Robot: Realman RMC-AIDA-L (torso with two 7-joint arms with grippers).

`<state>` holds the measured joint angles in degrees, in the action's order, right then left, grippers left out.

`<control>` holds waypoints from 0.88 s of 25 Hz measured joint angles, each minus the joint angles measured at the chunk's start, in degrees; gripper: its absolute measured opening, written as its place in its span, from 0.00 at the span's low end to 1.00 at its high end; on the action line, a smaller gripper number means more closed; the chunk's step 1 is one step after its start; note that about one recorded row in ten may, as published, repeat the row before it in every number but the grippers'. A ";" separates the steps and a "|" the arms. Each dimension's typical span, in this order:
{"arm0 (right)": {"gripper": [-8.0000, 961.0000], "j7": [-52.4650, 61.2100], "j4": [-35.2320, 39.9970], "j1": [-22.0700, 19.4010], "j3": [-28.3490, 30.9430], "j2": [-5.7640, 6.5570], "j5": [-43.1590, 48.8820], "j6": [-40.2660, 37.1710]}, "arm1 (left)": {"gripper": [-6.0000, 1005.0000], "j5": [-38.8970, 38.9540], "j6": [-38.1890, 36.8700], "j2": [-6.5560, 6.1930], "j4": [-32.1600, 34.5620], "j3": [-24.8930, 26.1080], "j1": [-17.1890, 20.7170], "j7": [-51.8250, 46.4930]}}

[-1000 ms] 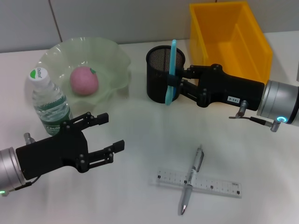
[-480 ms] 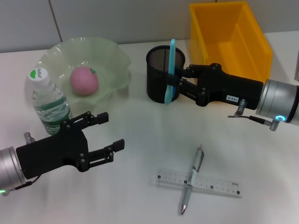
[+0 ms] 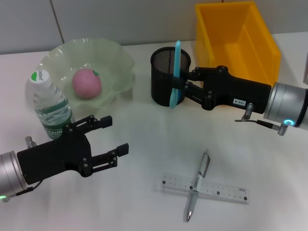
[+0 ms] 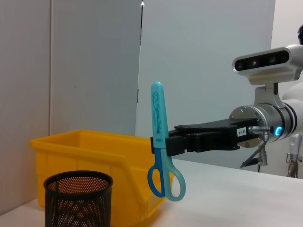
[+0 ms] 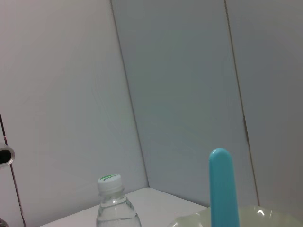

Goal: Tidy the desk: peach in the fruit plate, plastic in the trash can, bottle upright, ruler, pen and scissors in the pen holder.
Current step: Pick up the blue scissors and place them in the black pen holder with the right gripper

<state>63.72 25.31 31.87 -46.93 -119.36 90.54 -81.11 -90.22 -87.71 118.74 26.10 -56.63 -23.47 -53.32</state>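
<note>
My right gripper [image 3: 179, 86] is shut on the blue scissors [image 3: 176, 72], holding them upright with the handles down, right by the black mesh pen holder [image 3: 166, 72]. In the left wrist view the scissors [image 4: 161, 151] hang beside the pen holder [image 4: 78, 198], their handles lower than its rim. The peach [image 3: 86, 83] lies in the green fruit plate [image 3: 115, 57]. Next to the upright bottle [image 3: 50, 108], my left gripper [image 3: 117, 134] is open and holds nothing. The pen [image 3: 197, 185] lies across the clear ruler [image 3: 216, 190] near the front. The plastic is out of view.
The yellow trash can [image 3: 236, 38] stands at the back right, behind my right arm. In the right wrist view I see the scissors' tip [image 5: 222, 189], the bottle's cap [image 5: 110, 182] and the plate's rim [image 5: 265, 215].
</note>
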 joint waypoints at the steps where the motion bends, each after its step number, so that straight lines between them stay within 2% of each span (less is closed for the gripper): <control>1: 0.25 0.00 0.00 -0.06 0.00 0.00 0.00 -0.02 | 0.78 0.01 0.00 0.00 0.00 0.00 0.00 0.00; 22: 0.25 0.00 0.00 -0.45 -0.09 0.01 0.29 -0.55 | 0.78 0.05 -0.33 0.09 0.00 0.04 0.00 -0.03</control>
<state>63.72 25.31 31.42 -47.02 -119.35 90.83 -81.66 -90.17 -88.04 118.83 26.10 -56.60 -23.47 -53.35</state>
